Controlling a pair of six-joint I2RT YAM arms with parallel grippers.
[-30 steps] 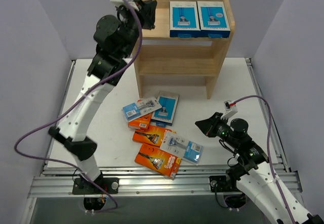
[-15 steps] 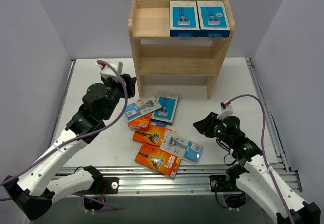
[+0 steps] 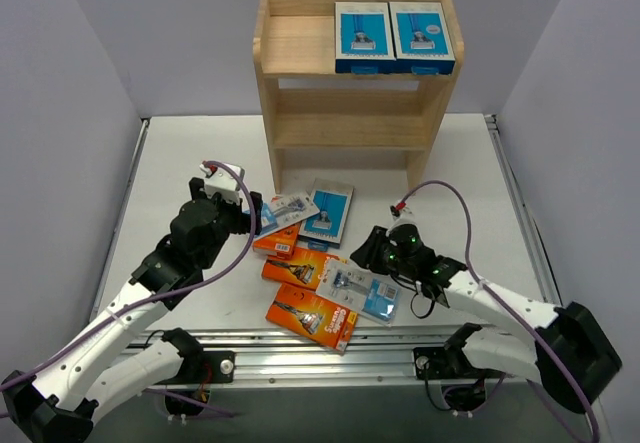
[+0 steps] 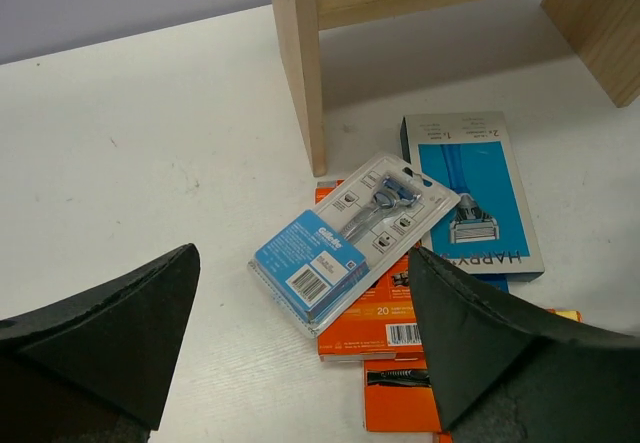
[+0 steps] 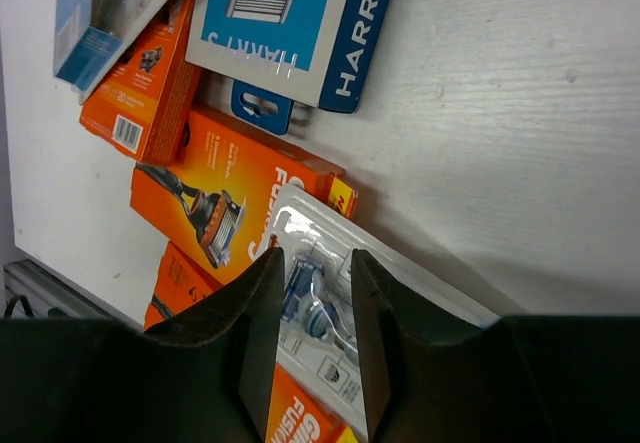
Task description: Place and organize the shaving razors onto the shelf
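On the table (image 3: pixel 200 153) before the shelf (image 3: pixel 345 131), the razor packs (image 3: pixel 310 268) lie overlapped, and two blue boxes (image 3: pixel 392 35) fill the top tier's right half with bare wood to their left. The left gripper (image 4: pixel 302 263) hangs wide open over a blister pack (image 4: pixel 345 238) beside the shelf's leg. The right gripper (image 5: pixel 313 258), fingers narrowly parted, sits over another blister card (image 3: pixel 362 291); contact is hard to judge.

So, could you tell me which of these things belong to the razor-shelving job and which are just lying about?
Job: shelf; blue boxes on its top tier; loose blister cards, orange boxes, Harry's box.
Just there: table, metal rail at the near edge.
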